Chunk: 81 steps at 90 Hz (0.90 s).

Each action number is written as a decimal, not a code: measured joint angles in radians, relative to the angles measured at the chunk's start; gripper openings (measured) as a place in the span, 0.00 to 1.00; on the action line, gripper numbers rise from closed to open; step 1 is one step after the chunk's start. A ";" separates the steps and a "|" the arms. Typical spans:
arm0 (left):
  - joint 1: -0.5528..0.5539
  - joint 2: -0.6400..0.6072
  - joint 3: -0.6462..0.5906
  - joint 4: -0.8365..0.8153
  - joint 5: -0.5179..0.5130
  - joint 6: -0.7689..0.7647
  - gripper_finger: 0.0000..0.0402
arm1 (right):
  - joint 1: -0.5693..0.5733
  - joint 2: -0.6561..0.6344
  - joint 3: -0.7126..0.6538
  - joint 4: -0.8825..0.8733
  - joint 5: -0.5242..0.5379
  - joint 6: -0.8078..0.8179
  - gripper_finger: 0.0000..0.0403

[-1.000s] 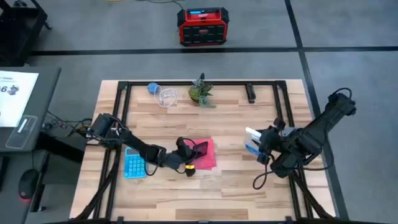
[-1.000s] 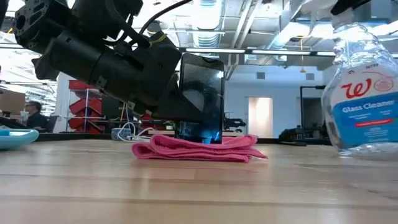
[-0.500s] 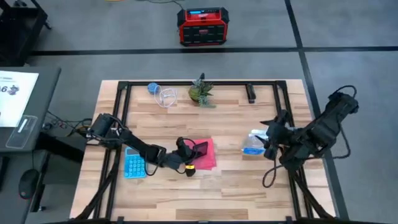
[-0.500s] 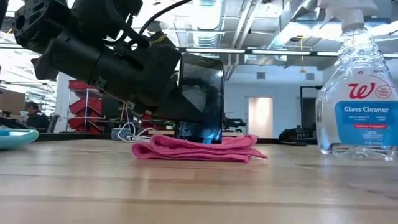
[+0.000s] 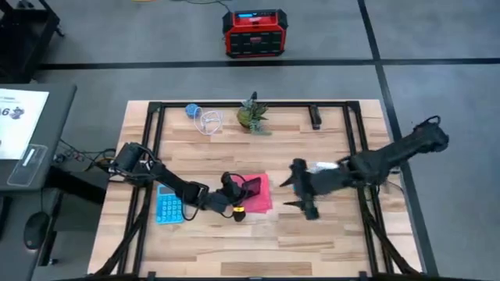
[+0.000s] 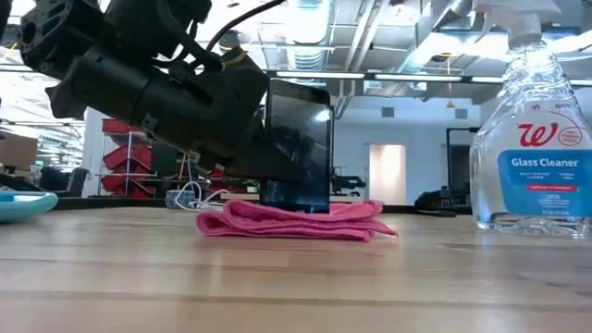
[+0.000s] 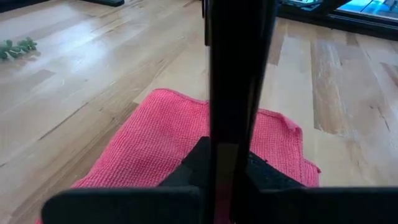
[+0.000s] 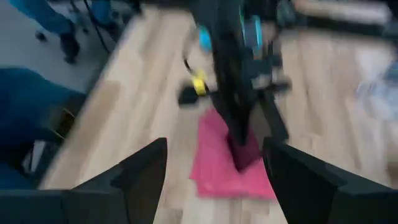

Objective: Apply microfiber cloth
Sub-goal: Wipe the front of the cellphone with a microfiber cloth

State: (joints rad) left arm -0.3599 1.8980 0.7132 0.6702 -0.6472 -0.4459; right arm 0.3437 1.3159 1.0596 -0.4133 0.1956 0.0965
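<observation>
The pink microfiber cloth (image 5: 262,195) lies folded on the table's middle (image 6: 291,220). A black phone (image 6: 298,148) stands upright on it by its lower edge, with my left gripper (image 5: 244,190) shut on it from the table's left. My right gripper (image 5: 291,190) hangs open just right of the cloth, its fingers wide apart and pointing at cloth and phone (image 8: 239,93). It touches nothing. My left gripper pinches the phone's two flat faces (image 7: 239,155) between its two fingers, on the phone's lower half at the left edge (image 6: 270,157). The fingers come level from the table's left. The phone stands upright, its lower edge on the pink cloth (image 7: 155,143).
A glass cleaner spray bottle (image 6: 532,139) stands upright right of the cloth, partly under my right arm (image 5: 320,167). A light blue calculator (image 5: 168,205) lies at the left. A small plant (image 5: 251,115) and a blue ball-like object (image 5: 205,119) with a white cord sit at the far edge.
My right gripper has stood the tilted spray bottle upright on the table and let go of it. It has then reached toward the table's left, up to the cloth and phone. The bottle stays where it was set.
</observation>
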 joint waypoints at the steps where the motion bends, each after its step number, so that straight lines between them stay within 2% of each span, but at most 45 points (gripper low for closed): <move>1: -0.001 0.000 0.000 0.000 0.000 0.000 0.02 | -0.007 0.005 -0.008 0.016 -0.005 0.000 0.62; 24: -0.003 0.000 0.000 -0.001 0.000 -0.001 0.02 | -0.134 0.158 -0.137 0.240 -0.107 -0.001 0.61; 48: -0.004 0.000 -0.001 0.000 -0.002 -0.003 0.02 | -0.198 0.354 -0.152 0.400 -0.149 0.000 0.54; 66: -0.007 0.000 -0.001 0.007 -0.002 0.001 0.02 | -0.208 0.422 -0.151 0.485 -0.155 0.016 0.48; 81: -0.023 0.003 -0.003 0.045 -0.001 0.072 0.02 | -0.208 0.425 -0.150 0.545 -0.176 0.003 0.42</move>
State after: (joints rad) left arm -0.3828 1.9007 0.7105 0.7151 -0.6479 -0.3740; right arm 0.1356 1.7405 0.9096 0.1313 0.0198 0.0993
